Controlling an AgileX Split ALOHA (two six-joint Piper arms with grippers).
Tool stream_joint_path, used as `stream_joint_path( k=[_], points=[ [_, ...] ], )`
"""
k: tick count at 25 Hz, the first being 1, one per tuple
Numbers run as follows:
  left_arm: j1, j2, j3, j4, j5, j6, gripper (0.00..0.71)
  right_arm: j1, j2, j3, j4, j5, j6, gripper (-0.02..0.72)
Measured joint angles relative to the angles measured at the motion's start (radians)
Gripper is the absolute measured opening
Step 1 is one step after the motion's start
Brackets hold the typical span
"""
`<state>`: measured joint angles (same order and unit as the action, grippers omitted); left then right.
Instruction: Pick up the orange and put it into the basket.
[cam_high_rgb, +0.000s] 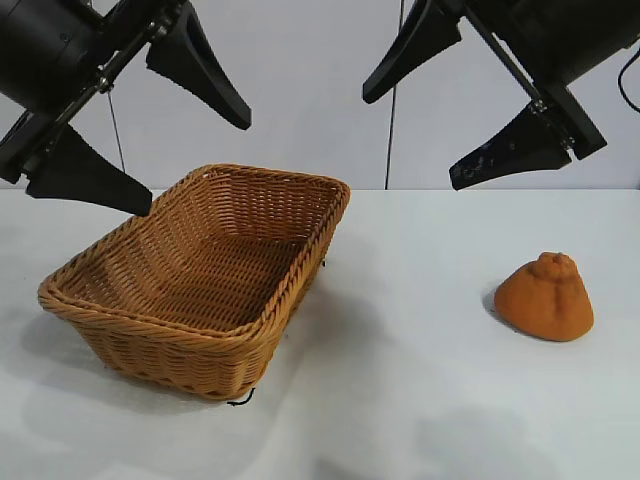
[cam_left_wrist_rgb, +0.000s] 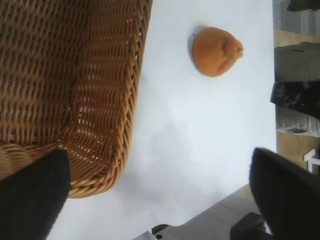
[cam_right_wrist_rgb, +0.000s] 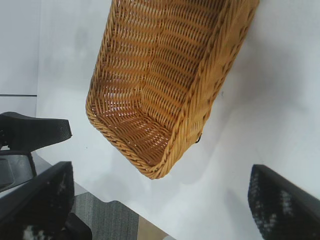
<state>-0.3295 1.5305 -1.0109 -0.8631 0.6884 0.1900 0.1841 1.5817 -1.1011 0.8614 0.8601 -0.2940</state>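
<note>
Sitting on the white counter (cam_high_rgb: 420, 400), the orange (cam_high_rgb: 545, 297) is at 4 o'clock, well apart from the basket (cam_high_rgb: 150, 345) at 8 o'clock. Left end effector (cam_high_rgb: 145, 140) hovers released over the basket's far-left rim; right end effector (cam_high_rgb: 440, 110) hovers released at 1 o'clock, above the open counter.

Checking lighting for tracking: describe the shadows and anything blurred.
Exterior view: soft shadows lie beside the basket and the orange on the table. Left wrist view: the left gripper fingers look blurred. Right wrist view: the right gripper fingers look blurred too.
</note>
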Motion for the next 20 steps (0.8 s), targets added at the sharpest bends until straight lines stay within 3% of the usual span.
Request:
stream_joint_path(
  k=[12, 20],
  points=[
    [0.0, -0.005, 0.0, -0.025, -0.005, -0.021, 0.697, 0.0, 0.0, 0.0, -0.001, -0.004, 0.0, 0.649],
    [0.0, -0.13, 0.003, 0.048, -0.001, -0.176, 0.697, 0.0, 0.0, 0.0, -0.005, -0.004, 0.0, 0.649]
  ],
)
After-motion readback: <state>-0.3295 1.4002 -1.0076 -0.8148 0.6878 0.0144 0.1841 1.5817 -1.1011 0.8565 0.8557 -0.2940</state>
